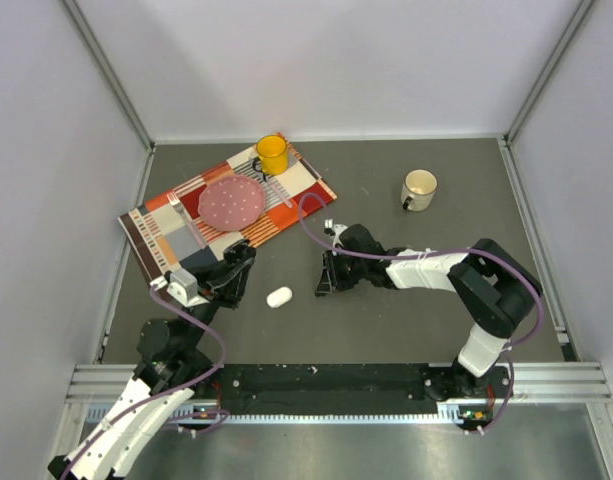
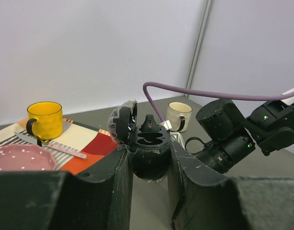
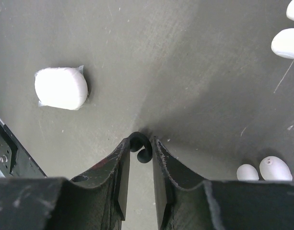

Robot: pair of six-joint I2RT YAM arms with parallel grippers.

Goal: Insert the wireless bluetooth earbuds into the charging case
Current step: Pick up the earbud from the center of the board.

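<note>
A: Item one, nearest: left gripper [image 2: 149, 160]; jaws part-closed, clamping the open oval black plastic charging case [image 2: 147, 141], lid raised, pockets facing up.

B: Item two: right gripper [image 3: 140, 143]; jaws nearly shut, poised around a tiny black pebble-like earbud [image 3: 145, 154] down at the grey tabletop [image 3: 185, 72]; two glossy white buds [image 3: 275, 167] lie near; white oval case [image 3: 60, 88] beyond.

A: Step judged: black-bud pickup; next calls for lifting it across and seating it squarely in a pocket.
</note>
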